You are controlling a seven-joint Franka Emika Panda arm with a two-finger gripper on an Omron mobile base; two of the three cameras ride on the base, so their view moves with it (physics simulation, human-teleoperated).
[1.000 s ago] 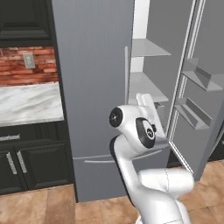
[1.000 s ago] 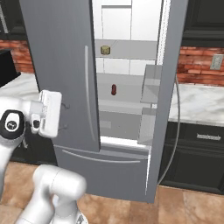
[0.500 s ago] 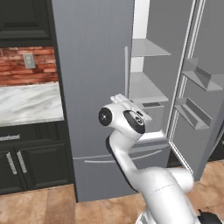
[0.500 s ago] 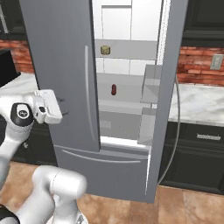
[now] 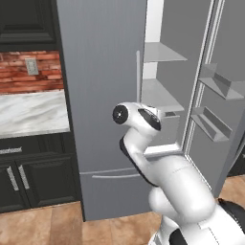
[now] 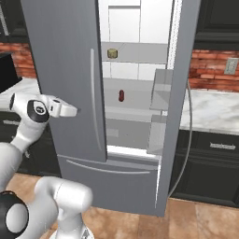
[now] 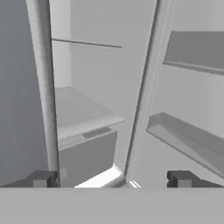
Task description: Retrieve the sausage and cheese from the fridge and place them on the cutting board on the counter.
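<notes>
The fridge (image 6: 65, 70) is seen with its right door (image 6: 179, 93) swung open and its left door shut. The white inside and grey shelves are shown through the gap.

In the right base view, the cheese (image 6: 112, 53) is seen as a small tan puck on an upper shelf (image 6: 140, 52), near that shelf's left end. The sausage (image 6: 121, 95) is seen as a small dark red rod on the next shelf down, a little to the right of the cheese and lower. The two are kept well apart, each on its own shelf.

The tool (image 6: 70, 111) is held in the air in front of the shut left door, beside the long silver handle (image 6: 93, 98), and is pointed toward the open gap. In the hand view the tool (image 7: 111, 178) is seen with its two dark tips wide apart, and nothing is held between them. The door edge, a shelf, a drawer and the bins of the open door are seen past the tips.

The surface (image 5: 28, 112) is seen to the left of the fridge, white and grey marble over black cabinets (image 5: 28, 177), with a red brick wall (image 5: 19, 72) behind it. More of the surface (image 6: 210, 109) is seen to the right of the fridge.
</notes>
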